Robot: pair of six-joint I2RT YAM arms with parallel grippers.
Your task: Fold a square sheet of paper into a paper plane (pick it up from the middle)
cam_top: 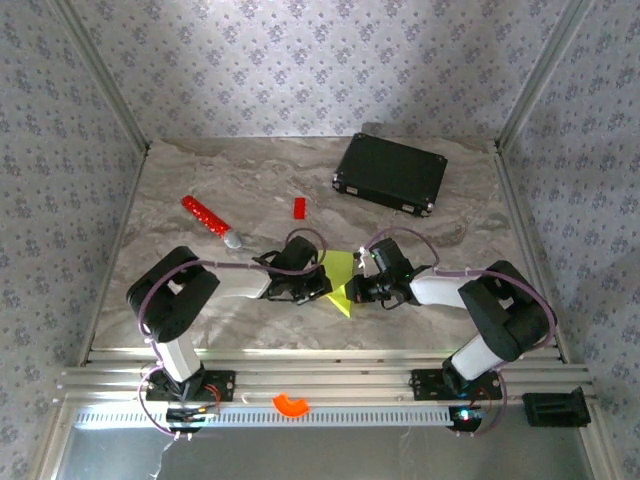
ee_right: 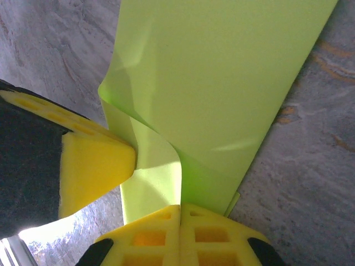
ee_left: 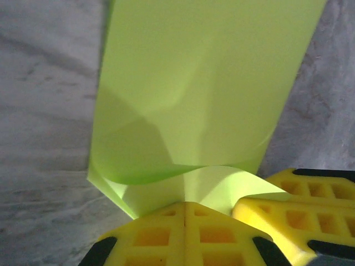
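Left hand [cam_top: 310, 283] and right hand [cam_top: 362, 285], both with yellow ribbed fingers, face each other across the middle of the grey marbled bench [cam_top: 200, 180]. Each is closed tight on the near edge of a thin lime yellow-green sheet of paper [cam_top: 340, 280], which is held between them just above the bench.

In the left wrist view, the left hand [ee_left: 184, 221] has its fingers pressed together on the paper [ee_left: 194, 83]; a fingertip of the right hand [ee_left: 299, 205] lies just beside it. In the right wrist view, the right hand [ee_right: 180, 221] pinches the same edge of the paper [ee_right: 222, 83], and the left hand [ee_right: 94, 160] touches the sheet from the side.

The paper is doubled over in smooth curved layers. From above it forms a wedge pointing toward the near edge.

Bare bench lies open on both sides of the hands and behind them. Farther back lie a red stick with a grey tip [cam_top: 207, 217], a small red block [cam_top: 299, 207] and a black rectangular case [cam_top: 391, 173] near the far right corner. An orange ring piece [cam_top: 291, 404] rests on the front rail.
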